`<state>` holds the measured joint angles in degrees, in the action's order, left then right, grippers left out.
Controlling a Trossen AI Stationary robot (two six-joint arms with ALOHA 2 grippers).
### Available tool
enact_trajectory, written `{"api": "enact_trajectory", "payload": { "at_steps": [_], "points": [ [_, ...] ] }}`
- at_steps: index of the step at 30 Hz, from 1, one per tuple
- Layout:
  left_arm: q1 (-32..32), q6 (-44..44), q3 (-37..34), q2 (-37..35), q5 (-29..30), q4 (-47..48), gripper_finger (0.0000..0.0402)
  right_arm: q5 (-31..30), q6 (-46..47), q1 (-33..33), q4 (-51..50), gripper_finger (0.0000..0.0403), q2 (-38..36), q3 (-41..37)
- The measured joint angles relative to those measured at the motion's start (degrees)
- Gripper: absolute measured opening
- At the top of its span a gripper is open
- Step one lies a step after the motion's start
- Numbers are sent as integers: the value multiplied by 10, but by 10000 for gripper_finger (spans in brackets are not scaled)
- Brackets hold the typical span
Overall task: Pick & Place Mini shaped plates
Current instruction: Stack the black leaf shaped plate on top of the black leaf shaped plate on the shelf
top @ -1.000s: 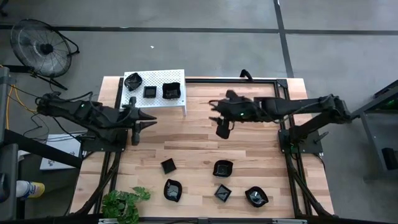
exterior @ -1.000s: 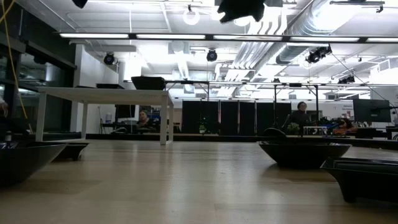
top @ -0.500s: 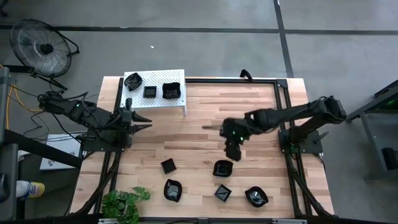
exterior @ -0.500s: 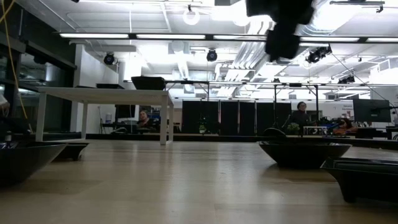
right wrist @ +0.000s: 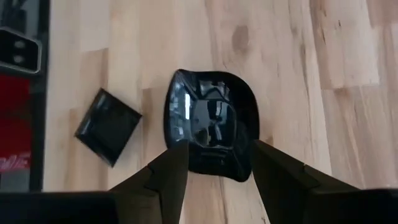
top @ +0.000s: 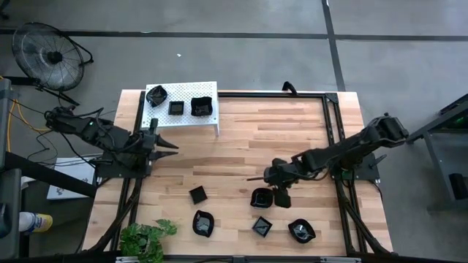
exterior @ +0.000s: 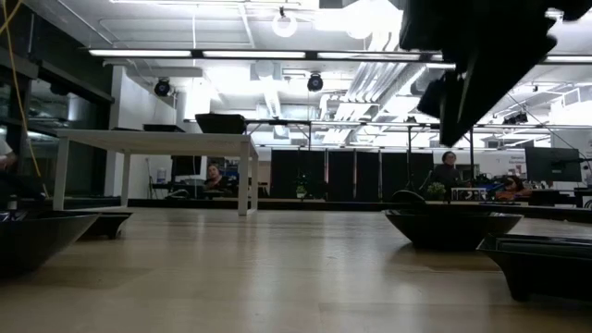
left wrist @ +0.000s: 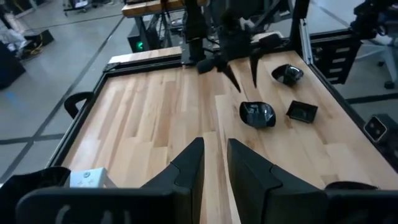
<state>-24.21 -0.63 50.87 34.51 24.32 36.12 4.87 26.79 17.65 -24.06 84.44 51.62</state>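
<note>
Pale wooden planks cover the table (top: pixel 234 153), and over its near-middle the right gripper (top: pixel 281 196) hangs with its two fingers (right wrist: pixel 169 169) spread apart and nothing between them. In the right wrist view those fingers stand on either side of a rounded, wavy-edged plate (right wrist: pixel 210 123), above it and not gripping it; a small square plate (right wrist: pixel 108 126) lies just beside that one. The right arm reaches in low from the table's right side, stretched out and angled toward the front. Near the gripper in the high view lie the other loose plates: a square one (top: pixel 197 194), a wavy one (top: pixel 203 223) and a leaf-like one (top: pixel 300 231) toward the front edge. Three more plates sit on the white perforated shelf (top: pixel 183 117) at the far left corner. The left gripper (top: pixel 165 142) waits at the table's left side near that shelf, fingers slightly parted and empty.
</note>
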Motion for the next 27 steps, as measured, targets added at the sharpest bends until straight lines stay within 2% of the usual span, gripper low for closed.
{"api": "enact_trajectory", "payload": {
  "at_steps": [9, 20, 27],
  "points": [
    [-7, 21, 0, -52, -1, 13, 68, 4, 18, -8, 42, 167, 2, -46],
    [-6, 30, 0, -90, 2, 32, 68, 24, 17, -22, 73, 167, 74, -31],
    [-6, 44, 0, -112, 14, 35, 68, 22, 18, -23, 58, 167, 78, -29]
  ]
}}
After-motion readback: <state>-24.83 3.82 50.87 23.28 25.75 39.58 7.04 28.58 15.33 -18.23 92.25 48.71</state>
